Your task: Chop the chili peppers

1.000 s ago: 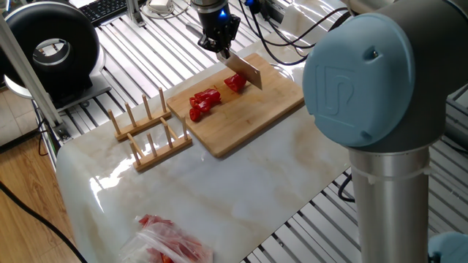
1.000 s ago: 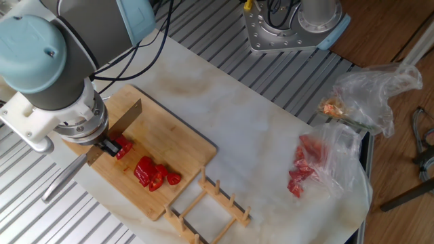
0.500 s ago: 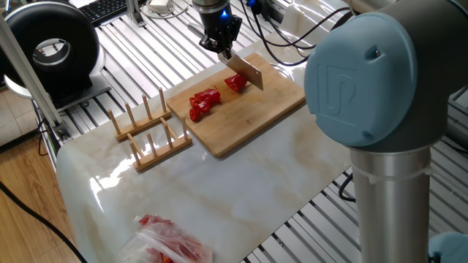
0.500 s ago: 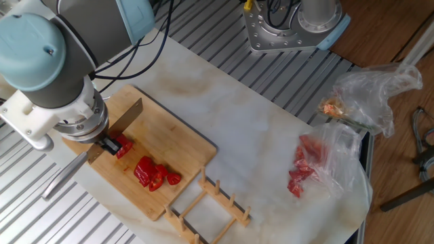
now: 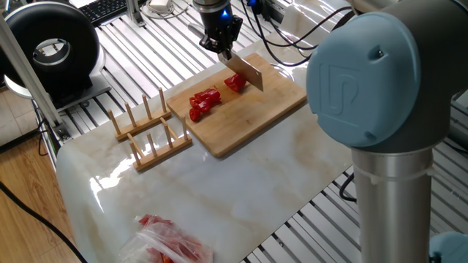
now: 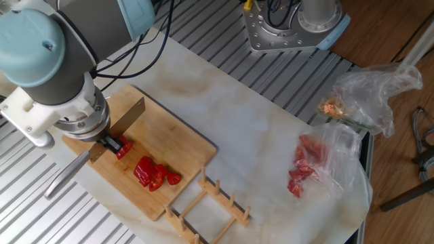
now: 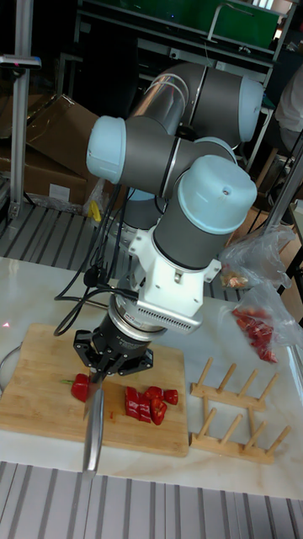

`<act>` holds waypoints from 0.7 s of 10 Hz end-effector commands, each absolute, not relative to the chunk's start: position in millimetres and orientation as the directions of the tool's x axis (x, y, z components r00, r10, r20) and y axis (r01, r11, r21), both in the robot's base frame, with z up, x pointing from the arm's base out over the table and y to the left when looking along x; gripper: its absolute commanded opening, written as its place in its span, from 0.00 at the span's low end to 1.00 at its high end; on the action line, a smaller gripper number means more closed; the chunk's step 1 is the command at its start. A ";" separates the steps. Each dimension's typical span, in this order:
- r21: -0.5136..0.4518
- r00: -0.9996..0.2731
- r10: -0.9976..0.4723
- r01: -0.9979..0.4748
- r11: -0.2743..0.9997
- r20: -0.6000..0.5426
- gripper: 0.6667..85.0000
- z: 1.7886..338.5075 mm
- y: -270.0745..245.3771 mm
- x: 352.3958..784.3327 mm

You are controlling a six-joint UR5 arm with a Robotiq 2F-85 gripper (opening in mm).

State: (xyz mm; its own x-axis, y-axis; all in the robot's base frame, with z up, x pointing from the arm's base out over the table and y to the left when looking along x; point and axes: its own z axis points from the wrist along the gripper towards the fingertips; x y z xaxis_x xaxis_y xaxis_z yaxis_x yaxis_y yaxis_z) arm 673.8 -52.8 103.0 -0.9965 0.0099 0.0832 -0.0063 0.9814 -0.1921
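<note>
The claw [image 5: 221,45] is closed on the top of a knife's blade, holding it over a bamboo cutting board [image 5: 252,109] that lies on the marble table [image 5: 241,183]. In one fixed view the blade slopes down from the claw to the board's far end, its lower edge at a single red chunk [image 5: 235,82] of the chili peppers. That chunk sits just beside the blade, partly hidden behind it; whether the edge touches the board cannot be told.

The other chili peppers [image 5: 203,103] lie in a small cluster of glossy red pieces nearer the middle of the board, apart from the blade and toward the board's edge that faces a wooden dish rack [image 5: 148,130]. In the other fixed view the cluster [image 6: 153,173] is just beside the lone chunk [image 6: 124,147], which lies right under the claw [image 6: 105,144], and the blade [image 6: 127,116] reaches from there toward the board's far corner. The tall fixed view shows the claw [image 7: 97,371] directly above the lone chunk [image 7: 80,386], the knife's handle sticking out over the board's near edge, and the cluster [image 7: 149,402] to the side toward the rack [image 7: 231,413].

A clear plastic bag [image 6: 319,166] with red showing through lies near the table's edge, well apart from the board.
</note>
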 end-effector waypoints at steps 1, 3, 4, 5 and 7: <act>-0.193 -0.997 0.014 0.000 0.981 0.071 0.01 97.4 -50.7 671.1; -0.194 -0.997 0.014 0.000 0.981 0.073 0.01 100.5 -51.4 669.2; -0.196 -0.997 0.015 0.000 0.981 0.074 0.01 100.4 -52.4 668.4; -0.191 -0.997 0.016 0.001 0.982 0.072 0.01 98.4 -53.4 668.2; -0.185 -0.998 0.015 0.003 0.983 0.066 0.01 92.5 -54.4 668.3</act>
